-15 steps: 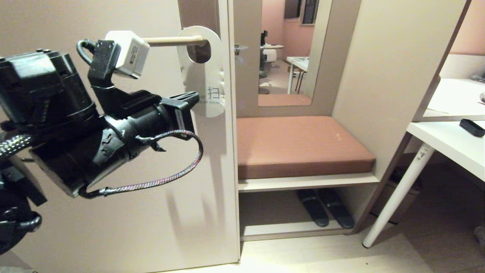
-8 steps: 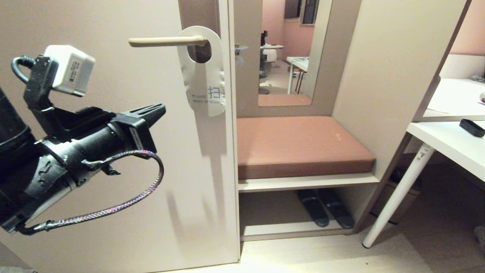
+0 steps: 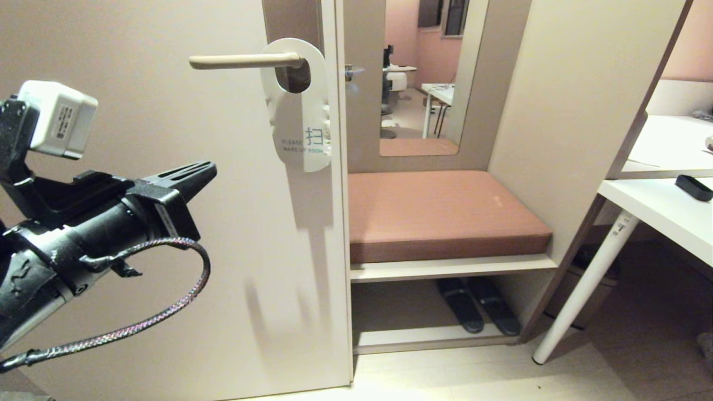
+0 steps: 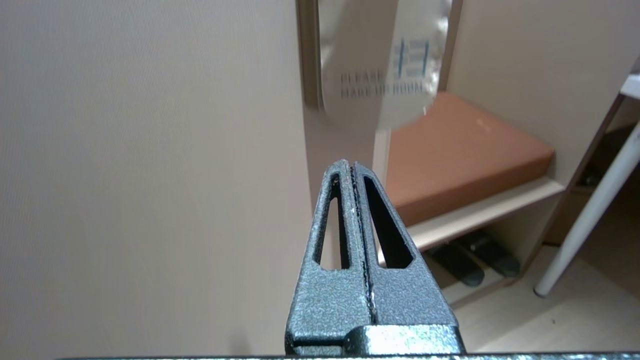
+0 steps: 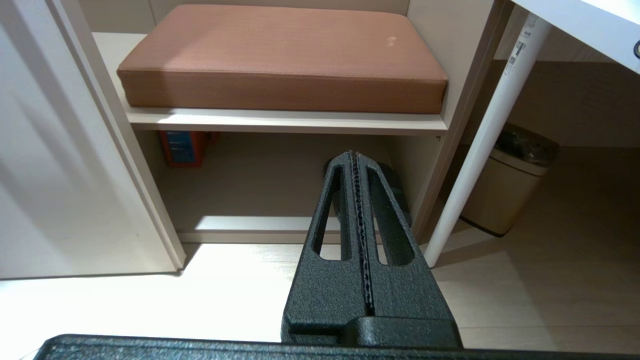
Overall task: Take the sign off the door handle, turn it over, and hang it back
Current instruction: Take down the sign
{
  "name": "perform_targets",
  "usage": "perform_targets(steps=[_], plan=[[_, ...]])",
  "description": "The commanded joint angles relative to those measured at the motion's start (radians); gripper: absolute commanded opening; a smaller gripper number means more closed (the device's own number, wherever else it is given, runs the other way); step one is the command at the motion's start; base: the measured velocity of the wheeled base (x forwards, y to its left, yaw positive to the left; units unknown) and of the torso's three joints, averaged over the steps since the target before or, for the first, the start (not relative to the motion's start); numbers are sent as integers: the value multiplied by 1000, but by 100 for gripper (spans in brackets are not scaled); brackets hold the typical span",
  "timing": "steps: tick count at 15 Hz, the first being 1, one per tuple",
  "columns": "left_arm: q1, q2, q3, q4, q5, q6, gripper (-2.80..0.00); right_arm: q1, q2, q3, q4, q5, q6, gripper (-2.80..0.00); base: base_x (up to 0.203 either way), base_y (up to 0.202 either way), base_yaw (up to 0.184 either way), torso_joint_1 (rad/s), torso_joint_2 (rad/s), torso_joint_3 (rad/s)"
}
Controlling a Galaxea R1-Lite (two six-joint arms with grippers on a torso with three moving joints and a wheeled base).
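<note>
The sign [image 3: 303,125] hangs by its round hole on the door handle [image 3: 239,60], white side out, reading "PLEASE MAKE UP ROOM". The handle is a slim beige lever on a brownish backplate [image 3: 291,19]. My left gripper [image 3: 210,167] is shut and empty, well down and to the left of the sign, apart from it. In the left wrist view the sign [image 4: 385,70] shows blurred ahead of the shut left gripper [image 4: 348,164]. My right gripper [image 5: 354,153] is shut and empty, low above the floor, out of the head view.
The beige door [image 3: 167,223] fills the left. Right of it is a niche with a brown cushion [image 3: 440,214] on a shelf, dark slippers [image 3: 476,303] below and a mirror [image 3: 423,83] behind. A white table [image 3: 663,209] stands at right, a bin [image 5: 510,180] beneath it.
My left arm has drawn back down and to the left, away from the sign and handle. The handle's free end is now uncovered. The sign still hangs on it.
</note>
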Motion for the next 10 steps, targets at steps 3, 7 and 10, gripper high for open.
perform_targets(steps=[3, 7, 10], plan=[[2, -73, 99, -5, 3, -2, -280, 0, 1, 0, 0, 0, 0, -280, 0, 0, 0, 0, 0, 0], [14, -191, 223, -9, 2, -1, -280, 0, 1, 0, 1, 0, 0, -280, 0, 0, 0, 0, 0, 0], [74, -292, 332, -9, -4, -1, -280, 0, 1, 0, 1, 0, 0, -280, 0, 0, 0, 0, 0, 0]])
